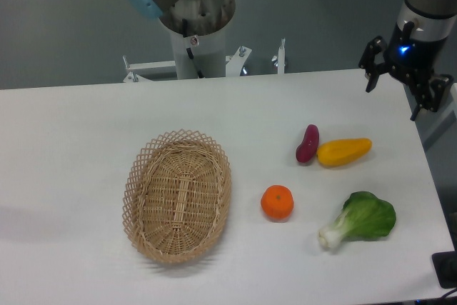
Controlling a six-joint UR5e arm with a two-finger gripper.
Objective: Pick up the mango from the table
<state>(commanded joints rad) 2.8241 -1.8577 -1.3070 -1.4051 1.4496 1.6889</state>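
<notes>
yellow mango [344, 152] touches the purple sweet potato [308, 143] on the desk [71, 133]; the open, empty pincer [403, 92] could likely nudge or grab both.

purple vegetable [308, 143] touching mango [344, 151] left end.

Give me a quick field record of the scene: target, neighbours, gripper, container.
target: mango, lying on the table, right side
touching target: purple-red vegetable at its left end
other items: orange; leafy green, both nearer the front edge
container: wicker basket, empty, left of the produce
gripper: gripper, open, holding nothing, above the table's far right edge, beyond the mango
task state: mango not yet grasped
</notes>
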